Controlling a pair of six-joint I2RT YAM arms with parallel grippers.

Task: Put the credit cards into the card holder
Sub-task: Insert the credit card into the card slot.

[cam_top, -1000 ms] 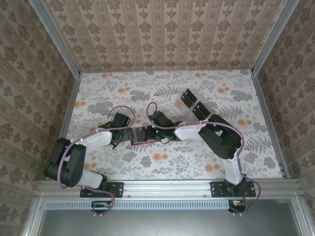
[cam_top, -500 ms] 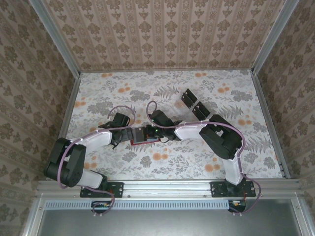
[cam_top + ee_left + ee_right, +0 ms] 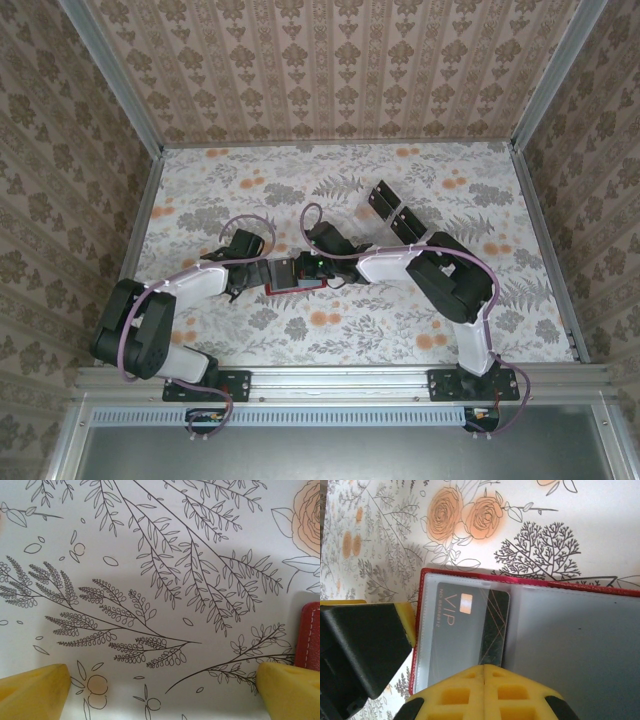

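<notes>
The card holder (image 3: 580,630), a red wallet, lies open on the table, its greyish clear pockets up. A black credit card (image 3: 470,625) marked VIP sits mostly inside the left pocket, with one dark strip outside the pocket's mouth. My right gripper (image 3: 485,672) is shut, pads together, its tip at the card's near edge. My left gripper (image 3: 162,695) is wide open over bare table, and the wallet's red edge (image 3: 310,635) lies by its right finger. From above, both grippers meet at the wallet (image 3: 290,288). Two more black cards (image 3: 385,198) lie farther back.
A clear plastic tray (image 3: 372,228) lies behind the right arm, by the spare cards. The left gripper's black finger (image 3: 365,650) stands against the wallet's left edge. Patterned walls close in the table on three sides.
</notes>
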